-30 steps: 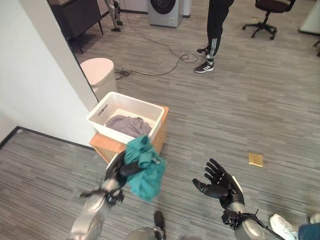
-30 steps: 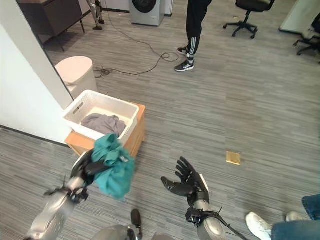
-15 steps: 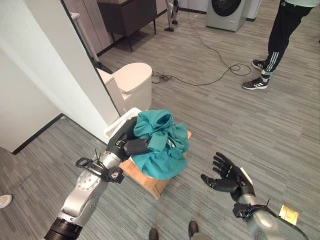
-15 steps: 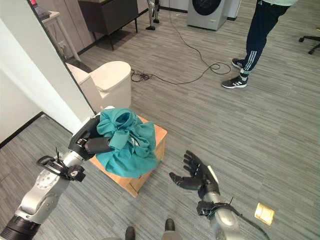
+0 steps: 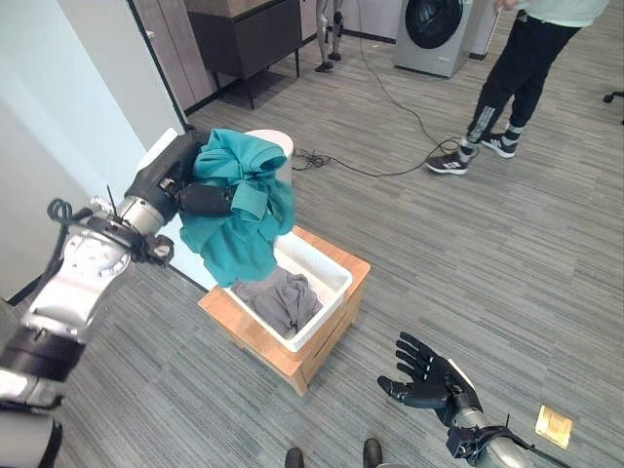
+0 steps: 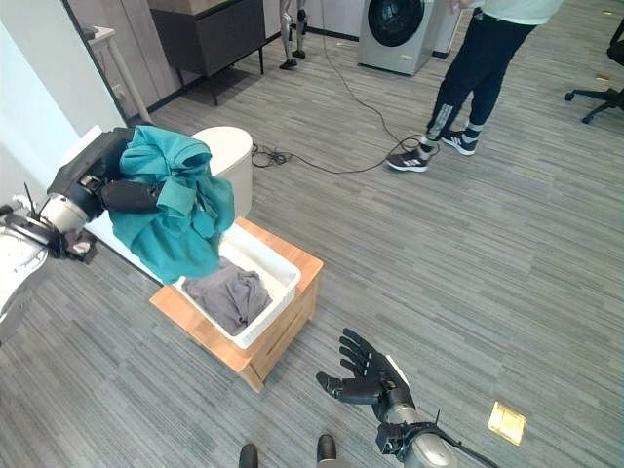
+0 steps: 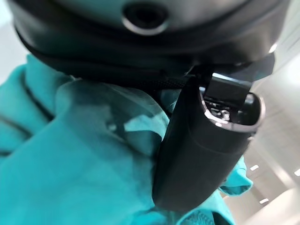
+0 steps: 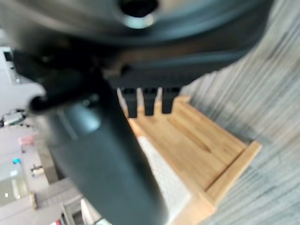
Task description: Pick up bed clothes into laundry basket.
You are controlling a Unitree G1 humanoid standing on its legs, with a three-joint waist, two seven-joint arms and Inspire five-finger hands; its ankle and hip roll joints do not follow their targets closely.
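Observation:
A teal garment [image 5: 236, 200] hangs bunched from my left hand [image 5: 185, 185], whose fingers are curled round it; in the left wrist view the teal cloth [image 7: 70, 164] lies under the thumb [image 7: 201, 154]. It hangs above the left end of the white laundry basket [image 5: 327, 278], its lowest fold just over the rim. A grey garment [image 5: 278, 297] lies inside the basket. The basket sits on a low wooden stand [image 5: 336, 336]. My right hand [image 5: 429, 380] floats low at the front right, fingers spread, holding nothing.
A white wall [image 5: 58, 127] is at the left. A pale toilet stands behind the basket. A person [image 5: 507, 78] stands at the back right, near a cable [image 5: 390, 102] on the floor and a washing machine [image 5: 434, 34]. A small yellow card [image 5: 551, 426] lies on the floor at the right.
The camera has shifted. My left hand has carried the teal garment up and left; it now hangs over the basket's left end, uncovering the grey garment. The right hand stays spread.

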